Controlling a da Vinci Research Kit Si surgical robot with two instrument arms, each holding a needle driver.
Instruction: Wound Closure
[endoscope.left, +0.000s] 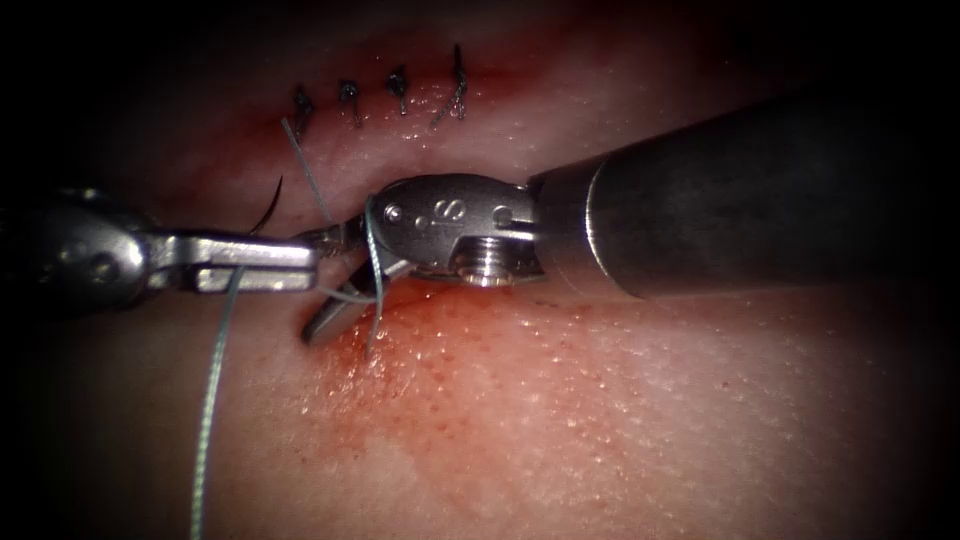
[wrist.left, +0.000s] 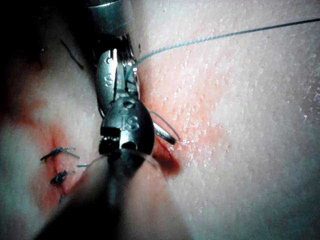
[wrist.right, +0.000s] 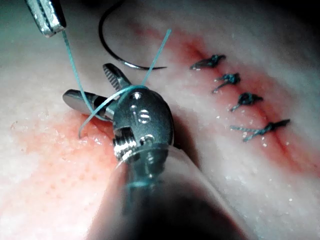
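Observation:
The right tool (endoscope.left: 308, 290) reaches in from the right with its jaws open and nothing clamped between them. Teal thread (endoscope.left: 375, 275) is looped around those jaws. The left tool (endoscope.left: 312, 262) comes from the left, shut on the thread. One strand (endoscope.left: 212, 400) hangs down from it. The curved needle (endoscope.left: 268, 205) lies free on the tissue just above the left tool's jaws, held by neither tool. In the right wrist view the right tool (wrist.right: 86, 81) is open, with the thread loop (wrist.right: 107, 97) around it. The needle (wrist.right: 122, 57) lies beyond, and the left tool (wrist.right: 47, 20) holds the thread.
Several dark knotted stitches (endoscope.left: 375, 95) close the cut along the top, also seen as stitches (wrist.right: 240, 97) and stitches (wrist.left: 57, 155). Red fluid (endoscope.left: 420, 360) stains the tissue under the right tool. A thread tail (endoscope.left: 305, 170) rises toward the leftmost stitch. A long strand (wrist.left: 225, 36) crosses the tissue.

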